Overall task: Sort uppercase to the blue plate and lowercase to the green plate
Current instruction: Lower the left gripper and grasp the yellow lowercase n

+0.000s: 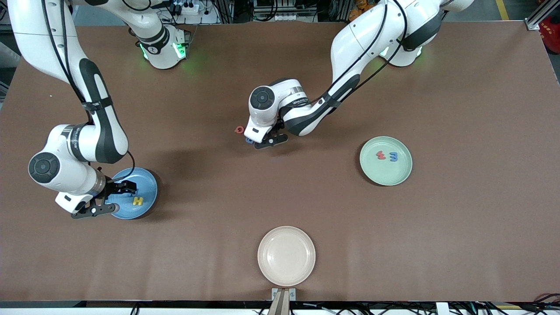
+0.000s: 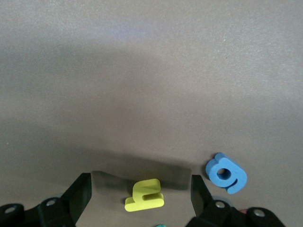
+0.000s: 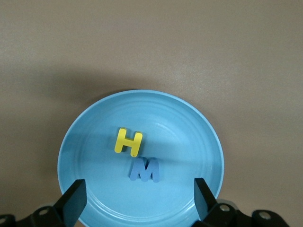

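Capital H (image 3: pixel 128 141) beside M (image 3: pixel 146 170) in plate (image 3: pixel 189 123)

Yellow H (image 3: pixel 128 141) w/ blue M (image 3: pixel 145 170) (teal-ish plate (image 3: pixel 189 123)).

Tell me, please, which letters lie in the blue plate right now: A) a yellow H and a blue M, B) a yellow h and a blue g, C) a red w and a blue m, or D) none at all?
A: the right wrist view shows the yellow H and the blue M lying side by side in the blue plate, below the open right gripper.
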You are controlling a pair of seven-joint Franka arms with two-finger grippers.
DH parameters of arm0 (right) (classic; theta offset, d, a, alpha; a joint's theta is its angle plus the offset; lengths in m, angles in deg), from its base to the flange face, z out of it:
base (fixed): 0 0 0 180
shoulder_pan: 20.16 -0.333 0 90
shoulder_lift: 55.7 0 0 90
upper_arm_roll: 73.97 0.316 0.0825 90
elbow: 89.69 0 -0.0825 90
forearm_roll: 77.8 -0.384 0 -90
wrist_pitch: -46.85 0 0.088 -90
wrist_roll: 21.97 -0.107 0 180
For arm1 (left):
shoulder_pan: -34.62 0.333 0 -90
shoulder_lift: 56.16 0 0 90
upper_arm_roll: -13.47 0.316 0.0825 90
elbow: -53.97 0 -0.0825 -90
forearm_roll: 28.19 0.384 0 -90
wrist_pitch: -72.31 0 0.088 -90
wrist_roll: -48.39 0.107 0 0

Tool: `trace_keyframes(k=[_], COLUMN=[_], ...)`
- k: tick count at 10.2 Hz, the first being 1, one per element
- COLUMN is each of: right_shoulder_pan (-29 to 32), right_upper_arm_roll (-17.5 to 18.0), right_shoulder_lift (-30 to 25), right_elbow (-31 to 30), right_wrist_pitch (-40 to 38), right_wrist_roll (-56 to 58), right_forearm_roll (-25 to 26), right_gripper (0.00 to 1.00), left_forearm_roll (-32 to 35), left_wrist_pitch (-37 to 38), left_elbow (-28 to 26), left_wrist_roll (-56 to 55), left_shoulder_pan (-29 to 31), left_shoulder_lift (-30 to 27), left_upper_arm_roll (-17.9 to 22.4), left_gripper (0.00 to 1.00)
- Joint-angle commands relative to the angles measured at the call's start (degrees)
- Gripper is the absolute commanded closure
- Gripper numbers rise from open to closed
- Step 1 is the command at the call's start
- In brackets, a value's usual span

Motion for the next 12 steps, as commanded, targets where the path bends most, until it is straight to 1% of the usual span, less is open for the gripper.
trace_keyframes(k=[1,4,6,7,10,11,12], right_shoulder_pan=[0.9,1.1,1.2,1.1,1.1,1.1,1.1], right_upper_arm_roll=[0.6,0.6,0.6,0.6,0.6,0.6,0.6], right_shoulder_lift=[-1.7,-1.7,-1.7,-1.7,-1.9,-2.0,-2.0], right_elbow=[-0.7,-0.6,-0.6,-0.5,-0.5,-0.5,-0.5], right_wrist_pitch=[-1.1,-1.1,-1.1,-1.1,-1.1,-1.1,-1.1], right_wrist_roll=[0.5,0.5,0.5,0.5,0.5,0.4,0.5], right_forearm_roll=[0.3,0.4,0.4,0.4,0.4,0.4,0.4], right_gripper=[0.0,0.0,0.0,0.0,0.0,0.0,0.0], left_forearm_roll=[-1.4,-2.4,-3.0,-3.0,-3.1,-3.1,-3.1], left_wrist_pitch=[0.0,0.2,0.2,0.2,0.3,0.3,0.3], left_elbow=[1.1,0.8,0.7,0.7,0.7,0.7,0.7], left_wrist_roll=[-0.9,-0.6,-0.5,-0.5,-0.4,-0.4,-0.3], left_shoulder_pan=[-0.7,-0.6,-0.6,-0.6,-0.6,-0.6,-0.6], left_shoulder_lift=[0.6,0.6,0.6,0.7,0.6,0.6,0.7], left_upper_arm_roll=[0.2,0.2,0.2,0.2,0.2,0.2,0.2], left_gripper=[0.13,0.15,0.21,0.21,0.34,0.4,0.43])
